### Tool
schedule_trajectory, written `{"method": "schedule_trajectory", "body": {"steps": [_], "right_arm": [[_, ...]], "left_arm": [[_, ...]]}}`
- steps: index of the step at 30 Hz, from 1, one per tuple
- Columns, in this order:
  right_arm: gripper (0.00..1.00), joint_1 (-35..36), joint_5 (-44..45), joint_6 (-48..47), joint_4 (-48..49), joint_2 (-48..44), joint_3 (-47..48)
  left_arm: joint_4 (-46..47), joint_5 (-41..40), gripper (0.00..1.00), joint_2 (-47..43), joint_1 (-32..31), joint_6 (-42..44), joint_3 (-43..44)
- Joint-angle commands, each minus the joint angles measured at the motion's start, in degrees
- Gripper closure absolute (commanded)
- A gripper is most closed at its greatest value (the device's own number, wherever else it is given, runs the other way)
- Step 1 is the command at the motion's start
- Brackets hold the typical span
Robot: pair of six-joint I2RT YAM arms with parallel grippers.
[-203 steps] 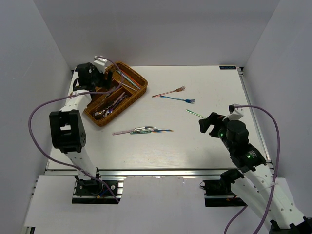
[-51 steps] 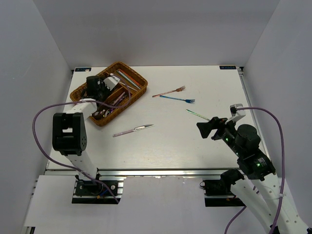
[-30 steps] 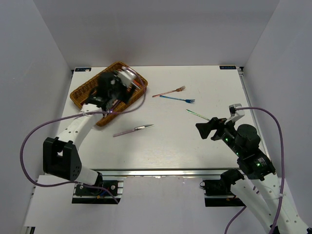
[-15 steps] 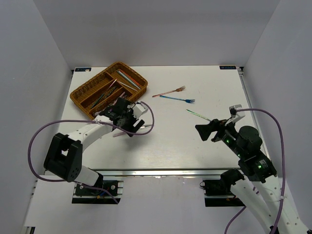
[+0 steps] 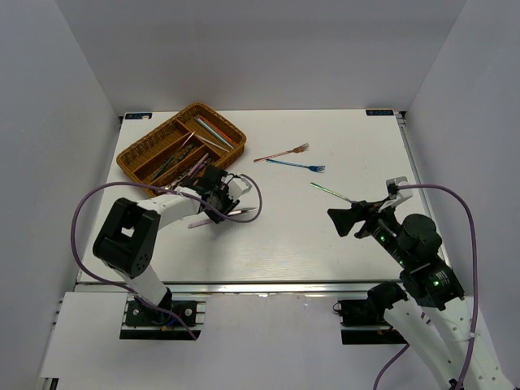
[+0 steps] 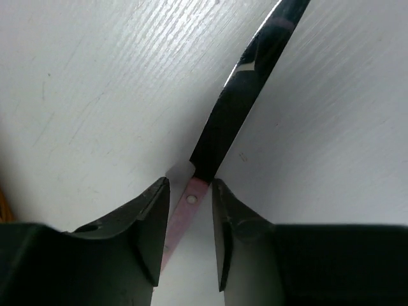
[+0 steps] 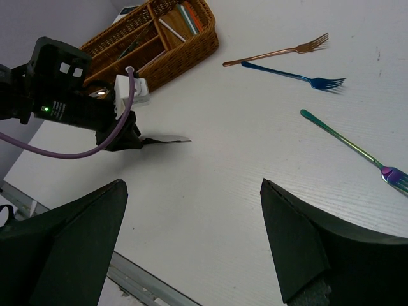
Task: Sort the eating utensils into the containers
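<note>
A knife (image 5: 236,214) with a dark blade (image 6: 237,105) and a pink handle (image 6: 186,207) lies flat on the white table. My left gripper (image 5: 221,208) is down over it. Its jaws stand narrowly apart on either side of the handle, and a gap shows on the right side. The brown wicker tray (image 5: 143,149) at the back left holds several utensils in its long compartments. A rose-gold fork (image 5: 282,153), a blue fork (image 5: 296,165) and a green fork (image 5: 328,190) lie on the table. My right gripper (image 5: 346,216) hovers open and empty near the green fork (image 7: 344,143).
The left arm's purple cable (image 5: 248,185) loops above the knife. In the right wrist view the tray (image 7: 191,51) is at the far left, with the rose-gold fork (image 7: 274,54) and the blue fork (image 7: 290,73) beyond. The table's metal front rail (image 5: 260,286) runs along the near edge.
The left arm left the tray, swung down to the knife, and its jaws narrowed round the pink handle. An iridescent utensil that lay beside the knife is gone from the table. The right arm barely moved.
</note>
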Motion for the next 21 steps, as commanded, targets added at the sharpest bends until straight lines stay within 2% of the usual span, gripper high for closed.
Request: {"method": "schedule_trajectory", "body": {"steps": [1, 2, 3, 4, 7, 9, 14, 17, 20, 21], "right_arm": [[0.11, -0.1, 0.5, -1.5, 0.6, -1.0, 0.7], [0.11, -0.1, 0.5, -1.6, 0.6, -1.1, 0.7], [0.11, -0.2, 0.5, -1.5, 0.6, -1.2, 0.8], [0.11, -0.1, 0.6, -1.6, 0.7, -1.2, 0.8], [0.11, -0.1, 0.6, -1.8, 0.6, -1.3, 1.1], [0.11, -0.1, 0.7, -2.0, 0.5, -1.5, 1.2], [0.11, -0.1, 1.1, -2.2, 0.3, -1.9, 1.2], [0.11, -0.2, 1.2, -2.2, 0.3, -1.9, 1.1], [0.11, -0.1, 1.1, -2.1, 0.8, -1.9, 0.9], [0.11, -0.1, 1.0, -2.0, 1.2, -1.8, 0.8]], "left_arm": [[-3.1, 1.3, 0.59, 2.0, -0.2, 0.2, -0.5], [-3.6, 2.5, 0.76, 1.9, -0.3, 0.2, -0.1], [-4.8, 3.0, 0.85, 1.9, -0.4, 0.2, 0.0], [-5.0, 3.6, 0.89, 2.0, -0.6, 0.1, 0.1], [-6.8, 5.6, 0.91, 2.4, -1.2, 0.2, 0.1], [-8.4, 6.3, 0.97, 3.2, -1.8, 0.6, 1.2], [-13.0, 8.5, 0.99, 1.4, -1.9, -0.5, 7.5], [-13.8, 4.2, 1.0, -4.9, -2.3, -0.5, 10.9], [-10.5, -2.5, 1.0, -9.9, -2.3, -1.1, 13.4], [-6.0, -8.9, 1.0, -12.8, -2.3, -1.6, 13.6]]}}
